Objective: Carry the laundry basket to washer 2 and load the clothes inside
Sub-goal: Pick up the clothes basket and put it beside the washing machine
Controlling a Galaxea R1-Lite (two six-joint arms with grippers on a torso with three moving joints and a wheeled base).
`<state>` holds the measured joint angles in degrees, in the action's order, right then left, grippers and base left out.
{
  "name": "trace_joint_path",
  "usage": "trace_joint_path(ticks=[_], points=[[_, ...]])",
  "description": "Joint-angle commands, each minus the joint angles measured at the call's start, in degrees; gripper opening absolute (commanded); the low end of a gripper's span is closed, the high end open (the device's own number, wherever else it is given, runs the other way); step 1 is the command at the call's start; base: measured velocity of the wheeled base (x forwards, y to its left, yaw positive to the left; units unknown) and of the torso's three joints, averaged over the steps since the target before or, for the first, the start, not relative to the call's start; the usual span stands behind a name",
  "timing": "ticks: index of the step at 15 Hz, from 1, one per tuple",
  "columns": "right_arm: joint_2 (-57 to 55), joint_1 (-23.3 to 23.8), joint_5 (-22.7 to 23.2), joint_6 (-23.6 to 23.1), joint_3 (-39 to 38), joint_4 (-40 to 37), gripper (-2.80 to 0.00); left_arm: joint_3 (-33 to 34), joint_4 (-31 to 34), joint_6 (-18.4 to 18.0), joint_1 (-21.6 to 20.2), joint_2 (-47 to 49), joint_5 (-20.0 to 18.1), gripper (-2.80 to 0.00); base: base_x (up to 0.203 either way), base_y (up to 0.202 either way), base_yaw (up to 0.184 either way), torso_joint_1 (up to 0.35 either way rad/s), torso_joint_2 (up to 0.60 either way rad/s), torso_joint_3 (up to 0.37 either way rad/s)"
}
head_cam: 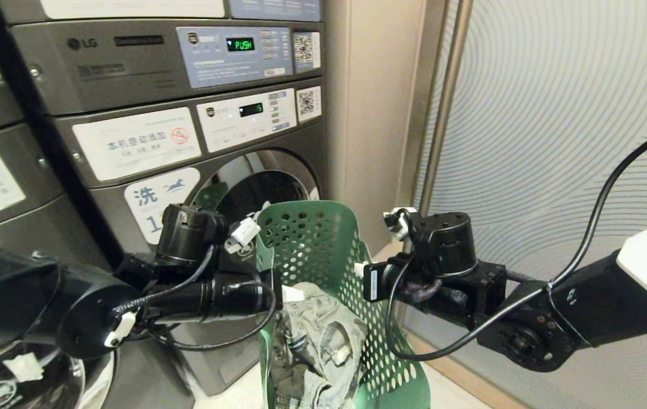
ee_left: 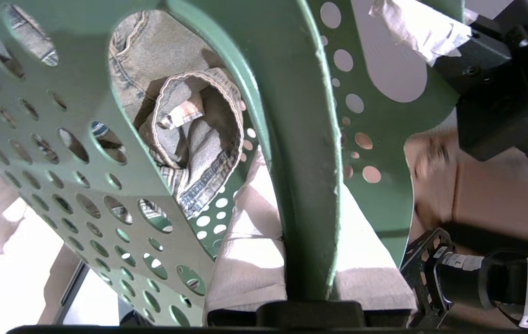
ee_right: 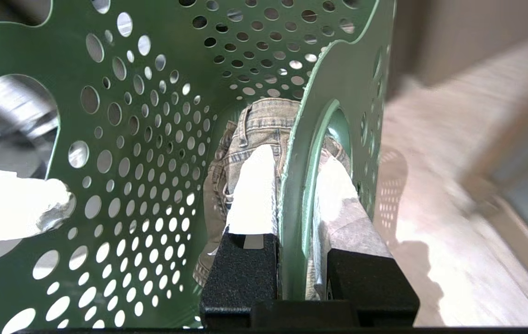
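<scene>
Clearly we hold the laundry basket [head_cam: 323,255] aloft before the washers, left gripper [ee_left: 308,260] and right gripper [ee_right: 296,199] each pinching a stiff, light handle loop; the clothes [head_cam: 317,341] lie soft inside.

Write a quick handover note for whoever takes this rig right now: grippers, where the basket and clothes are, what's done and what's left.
Left gripper: jaws shut on the green perforated plastic laundry basket, at its left handle loop.
Right gripper: jaws shut on the basket's right handle loop.
The basket is held tilted in front of the dark grey front-loading washer; its label appears to read 1, not 2.
The pale grey-green denim-like clothes lie inside the basket.
Done: basket lifted with both arms.
Left: find washer 2, load the clothes.
</scene>
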<state>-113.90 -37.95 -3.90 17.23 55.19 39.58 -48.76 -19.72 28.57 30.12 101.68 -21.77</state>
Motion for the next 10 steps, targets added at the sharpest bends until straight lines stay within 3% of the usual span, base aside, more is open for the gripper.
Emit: trace_joint_path(ticks=[1,10], points=[[-0.10,-0.10,-0.04,0.02,-0.07,0.24,-2.80,0.16,-0.14,0.17,0.02,0.01,-0.11,-2.80,-0.001,-0.008,0.177,0.002,0.00,0.002],[0.10,-0.09,-0.05,-1.29,-1.47,1.27,-2.80,0.90,-0.14,0.17,0.11,-0.56,-0.19,-2.80,0.001,-0.007,0.175,0.002,0.00,0.004]])
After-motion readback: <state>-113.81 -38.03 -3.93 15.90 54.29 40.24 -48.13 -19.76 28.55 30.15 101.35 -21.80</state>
